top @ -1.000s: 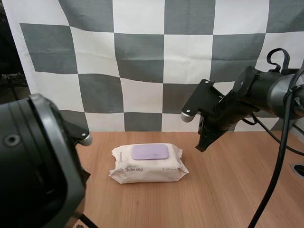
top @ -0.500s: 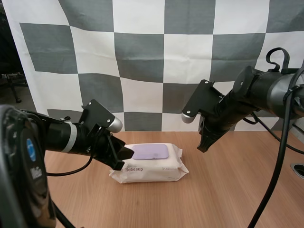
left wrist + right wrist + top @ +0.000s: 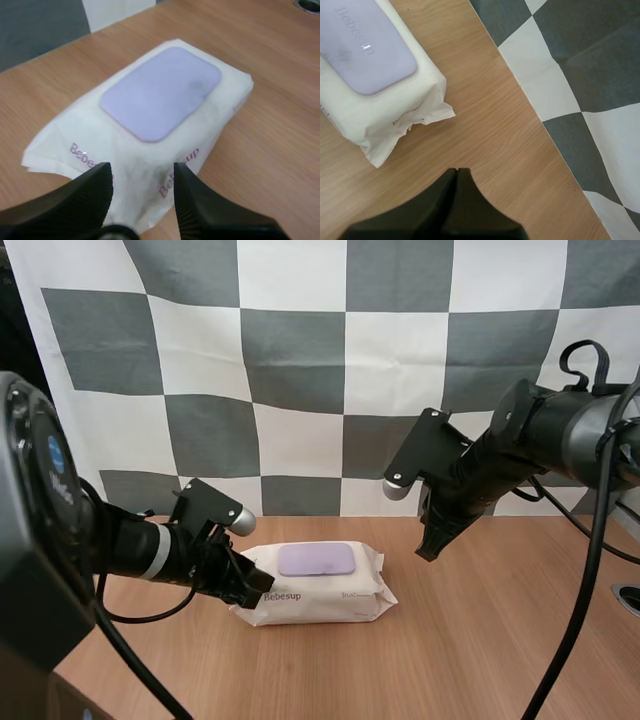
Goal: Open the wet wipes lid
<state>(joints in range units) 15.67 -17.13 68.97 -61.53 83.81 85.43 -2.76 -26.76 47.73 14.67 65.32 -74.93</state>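
Observation:
A white wet wipes pack (image 3: 318, 590) lies flat on the wooden table (image 3: 480, 640), its lilac lid (image 3: 316, 559) closed on top. My left gripper (image 3: 256, 580) sits low at the pack's left end. In the left wrist view its fingers (image 3: 90, 195) stand apart, open, and the near end of the pack (image 3: 145, 130) shows between the tips of the gripper (image 3: 142, 172), with the lid (image 3: 161, 92) just beyond. My right gripper (image 3: 425, 548) hangs above the table to the right of the pack, pointing down. Its tips (image 3: 457, 172) lie together as one wedge, shut on nothing, beside the pack (image 3: 385, 105) and lid (image 3: 365, 50).
Bare wood lies in front of the pack and to its right. A round grommet hole (image 3: 628, 598) sits in the table near the right edge.
My left arm has swung from close to the camera down to the pack's left end, and its fingers have come apart. The right arm and the pack have not moved.

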